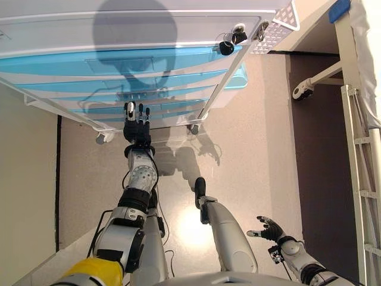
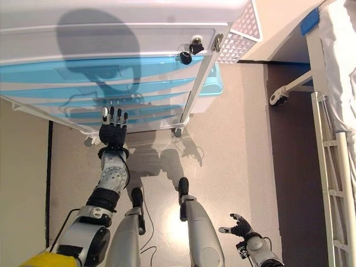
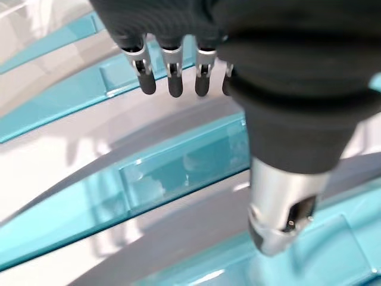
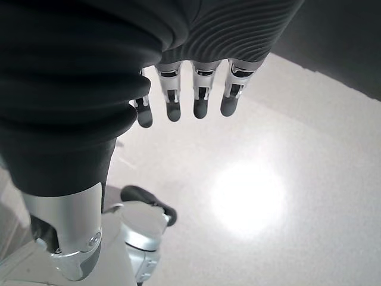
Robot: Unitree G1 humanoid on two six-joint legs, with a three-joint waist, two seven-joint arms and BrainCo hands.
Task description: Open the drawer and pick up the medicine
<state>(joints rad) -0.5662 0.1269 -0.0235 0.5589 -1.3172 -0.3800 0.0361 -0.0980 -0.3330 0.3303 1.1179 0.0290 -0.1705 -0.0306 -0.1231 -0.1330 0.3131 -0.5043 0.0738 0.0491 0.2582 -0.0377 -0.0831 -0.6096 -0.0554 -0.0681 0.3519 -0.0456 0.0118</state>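
A white drawer cart (image 1: 137, 27) with several translucent blue drawers (image 1: 89, 64) stands in front of me, all drawers shut. My left hand (image 1: 136, 125) is stretched out with straight fingers just in front of a lower blue drawer front (image 3: 178, 173), close to it; contact cannot be told. In the left wrist view its fingers (image 3: 169, 74) are straight and hold nothing. My right hand (image 1: 271, 228) hangs low at the right, open and empty over the floor. No medicine is in view.
Keys (image 1: 231, 39) hang from a lock on the cart's top right. A white perforated basket (image 1: 280, 27) hangs on the cart's right side. A bed frame with a castor (image 1: 303, 89) and side rail (image 1: 363, 179) stands at the right.
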